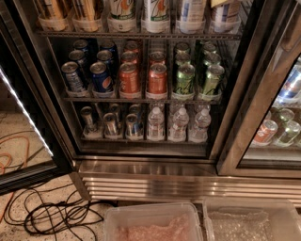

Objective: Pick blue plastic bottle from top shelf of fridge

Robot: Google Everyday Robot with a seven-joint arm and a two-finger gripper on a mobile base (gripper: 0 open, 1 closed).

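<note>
The fridge (pixel 141 169) stands open in front of me, with a dark interior. Its top shelf (pixel 141 34) is a thin wire rack along the top of the view. On it stand tall bottles, cut off by the frame's top. The blue plastic bottle (pixel 190 14), with a white label and blue print, is right of centre, and a similar one (pixel 226 16) stands to its right. To the left are bottles with green-and-orange print (pixel 156 12). A pale shape at the top edge above the rightmost bottle looks like the tip of my gripper (pixel 225 3).
Soda cans (pixel 141 77) fill the middle rack. Small cans and water bottles (pixel 178 124) fill the lowest rack. The open door (pixel 26 141) hangs at the left, and a closed glass door (pixel 277 122) is at the right. Cables (pixel 51 212) lie on the floor. Two clear bins (pixel 155 223) sit at the bottom.
</note>
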